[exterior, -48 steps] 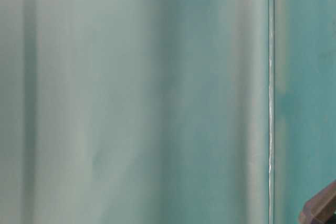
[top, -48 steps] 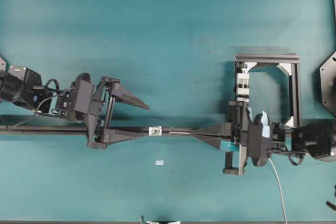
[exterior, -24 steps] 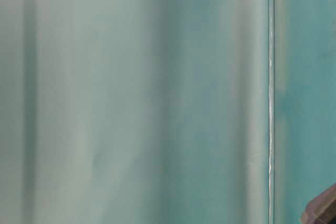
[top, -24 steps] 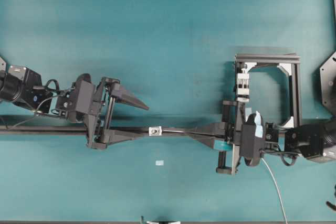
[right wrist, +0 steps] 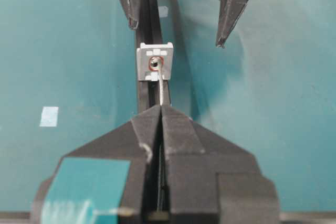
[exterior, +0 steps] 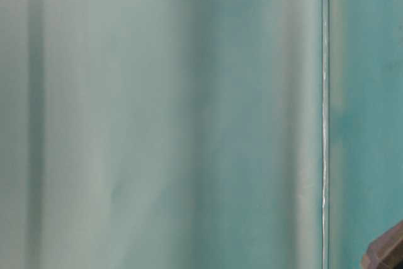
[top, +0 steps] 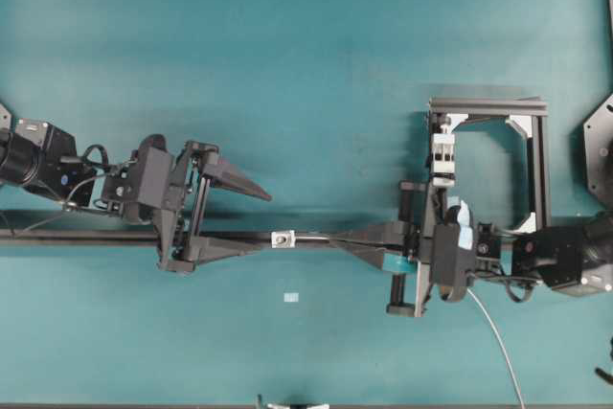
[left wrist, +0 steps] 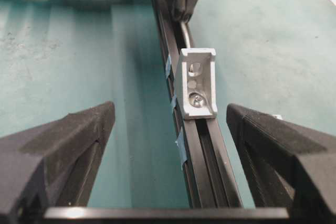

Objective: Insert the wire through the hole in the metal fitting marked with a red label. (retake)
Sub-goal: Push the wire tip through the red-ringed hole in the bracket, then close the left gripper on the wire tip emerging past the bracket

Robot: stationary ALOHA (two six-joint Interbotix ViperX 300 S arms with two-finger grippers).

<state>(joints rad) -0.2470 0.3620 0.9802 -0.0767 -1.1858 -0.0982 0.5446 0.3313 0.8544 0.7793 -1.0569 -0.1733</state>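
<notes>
Wire (right wrist: 160,94), a very thin pale grey-white strand, juts from the pressed-together fingertips of the black right gripper (right wrist: 160,109), which pinches it; its tip meets the red-ringed dark hole (right wrist: 154,63) in the small silvery-white squarish metal fitting (right wrist: 155,62). Fitting stands on the long black aluminium rail (top: 86,236) crossing the teal table (top: 306,64). Black left gripper (top: 265,220) has its fingers spread wide, one either side of the rail, short of the fitting and holding nothing. Small pale tape scrap (top: 291,297) lies near the rail
</notes>
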